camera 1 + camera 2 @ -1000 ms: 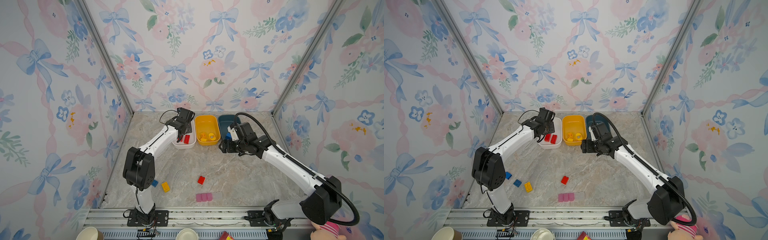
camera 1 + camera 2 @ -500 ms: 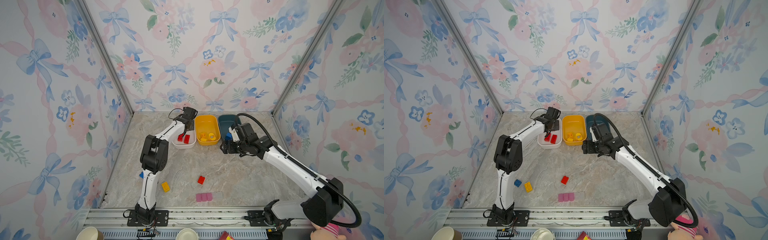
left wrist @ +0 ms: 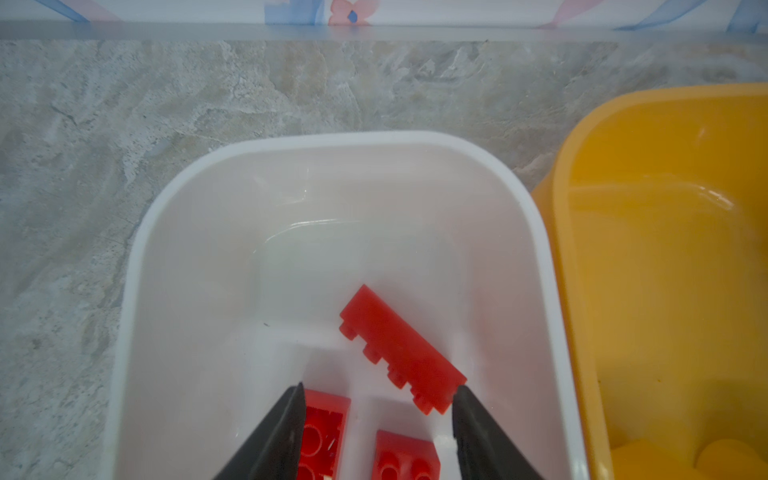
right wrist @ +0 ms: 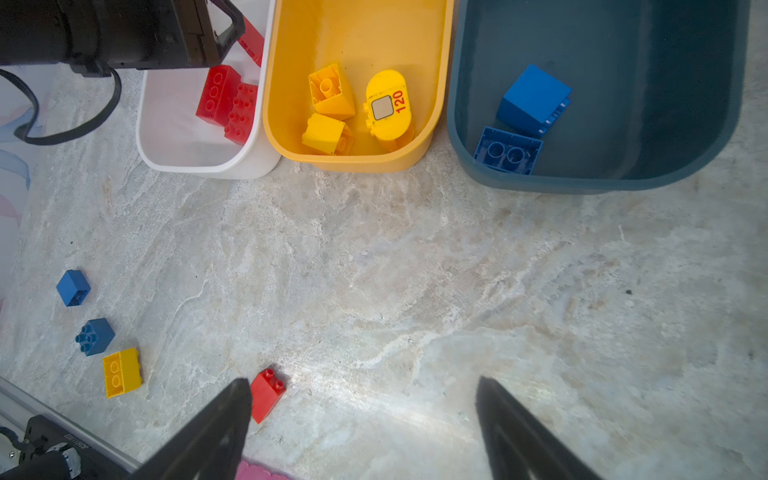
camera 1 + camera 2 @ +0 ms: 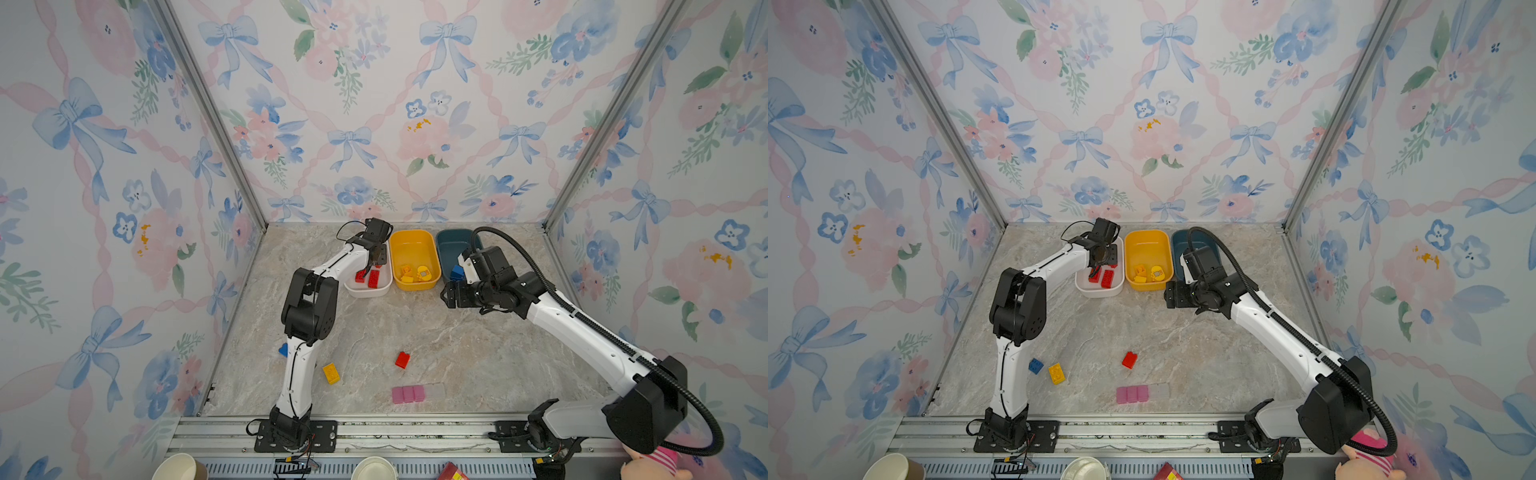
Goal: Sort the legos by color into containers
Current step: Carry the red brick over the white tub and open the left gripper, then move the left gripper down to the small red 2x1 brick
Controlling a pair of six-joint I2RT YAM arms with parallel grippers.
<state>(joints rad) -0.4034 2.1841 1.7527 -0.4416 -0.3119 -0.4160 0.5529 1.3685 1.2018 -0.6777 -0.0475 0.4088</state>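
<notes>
The flat red brick lies freed in the white tub, just ahead of the left end effector, whose jaws have just parted: one more red sorted. The right end effector hangs wide apart, empty, a loose red brick beside one finger. The rounded yellow piece reads "120".

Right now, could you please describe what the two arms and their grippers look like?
Both arms have white links with chunky black joints. The left arm carries a thin black cable; the right arm carries a thick ribbed black hose. The left gripper and right gripper each have two slim black fingers tapering to points.
</notes>
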